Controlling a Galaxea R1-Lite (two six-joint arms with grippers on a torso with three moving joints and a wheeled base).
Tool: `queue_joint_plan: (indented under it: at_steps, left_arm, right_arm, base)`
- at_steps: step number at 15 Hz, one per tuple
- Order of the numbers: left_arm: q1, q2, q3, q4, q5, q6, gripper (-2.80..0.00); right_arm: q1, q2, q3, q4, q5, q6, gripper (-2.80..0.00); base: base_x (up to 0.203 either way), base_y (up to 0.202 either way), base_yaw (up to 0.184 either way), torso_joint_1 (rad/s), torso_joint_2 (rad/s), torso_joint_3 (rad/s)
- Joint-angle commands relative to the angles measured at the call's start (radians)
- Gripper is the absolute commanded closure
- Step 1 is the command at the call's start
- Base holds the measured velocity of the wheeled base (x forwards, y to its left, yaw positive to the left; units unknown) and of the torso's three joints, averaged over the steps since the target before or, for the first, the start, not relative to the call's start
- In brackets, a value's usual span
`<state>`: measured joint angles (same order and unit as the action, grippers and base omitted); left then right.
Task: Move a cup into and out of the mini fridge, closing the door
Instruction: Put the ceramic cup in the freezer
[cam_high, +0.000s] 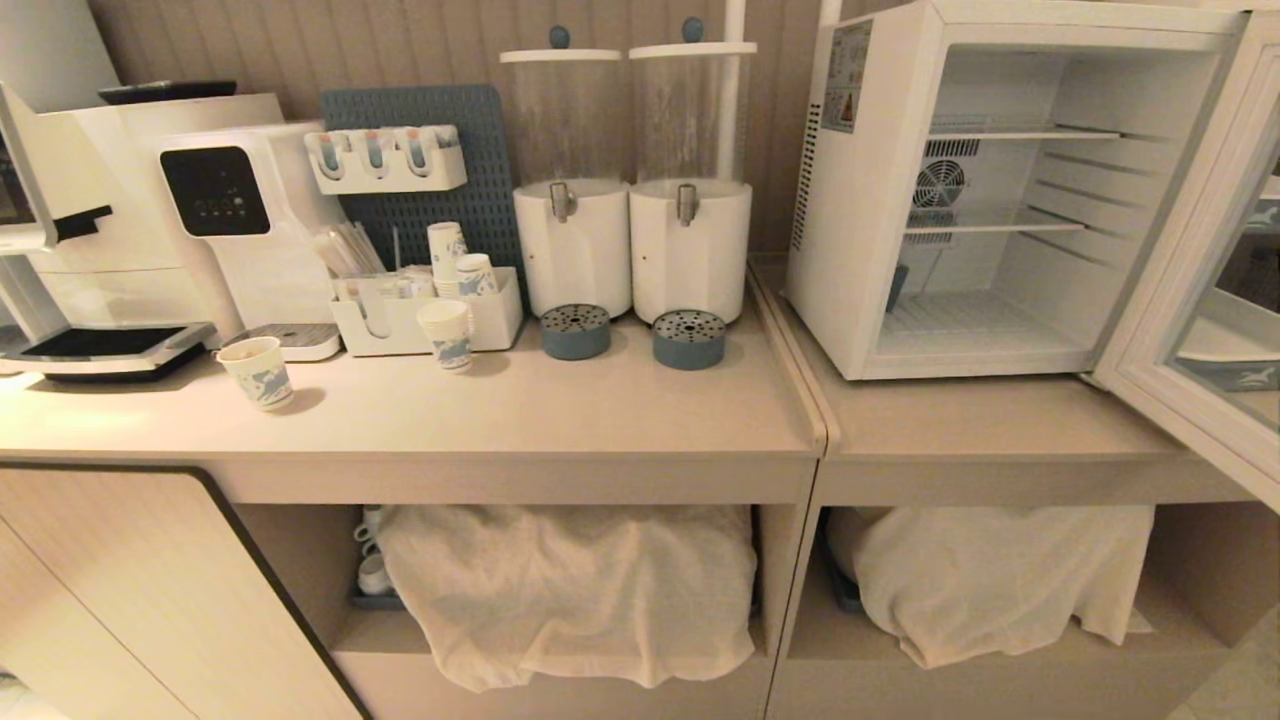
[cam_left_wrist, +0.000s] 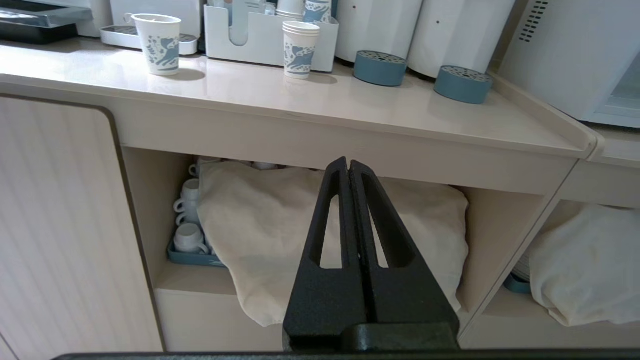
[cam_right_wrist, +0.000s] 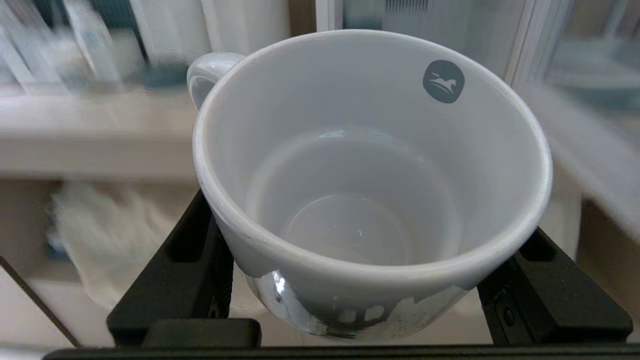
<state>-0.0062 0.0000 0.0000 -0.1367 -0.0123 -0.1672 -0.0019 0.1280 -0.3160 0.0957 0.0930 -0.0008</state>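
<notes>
The white cup, with a loop handle and a round blue logo inside its rim, fills the right wrist view. My right gripper is shut on it, one black finger on each side of its body; the fingertips are hidden behind it. The background there is blurred. In the head view the mini fridge stands on the right counter, its wire shelves bare and its glass door swung wide open to the right. Neither arm shows in the head view. My left gripper is shut and empty, held low in front of the under-counter shelf.
Paper cups, a cup organiser, two drink dispensers with blue drip trays and a coffee machine crowd the left counter. Cloth-draped stacks fill the shelves below, with white mugs on a tray.
</notes>
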Motion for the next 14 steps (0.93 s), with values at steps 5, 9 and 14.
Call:
queue_joint_plan:
  at_steps: [5, 9, 14]
  left_arm:
    - [0.000, -0.005, 0.040, -0.001, 0.000, -0.002, 0.00]
    - [0.000, -0.005, 0.040, -0.002, 0.000, -0.002, 0.00]
    - [0.000, -0.005, 0.040, -0.003, 0.000, -0.002, 0.00]
  right_arm:
    - [0.000, 0.658, -0.381, -0.035, 0.060, 0.014, 0.00]
    - [-0.001, 1.087, -0.507, -0.255, 0.047, 0.016, 0.00]
    - [-0.006, 1.558, -0.716, -0.570, -0.125, 0.020, 0.00]
  base:
    - [0.000, 0.000, 0.000, 0.000, 0.00, 0.000]
    - [0.000, 0.000, 0.000, 0.000, 0.00, 0.000]
    - [0.000, 0.000, 0.000, 0.000, 0.00, 0.000]
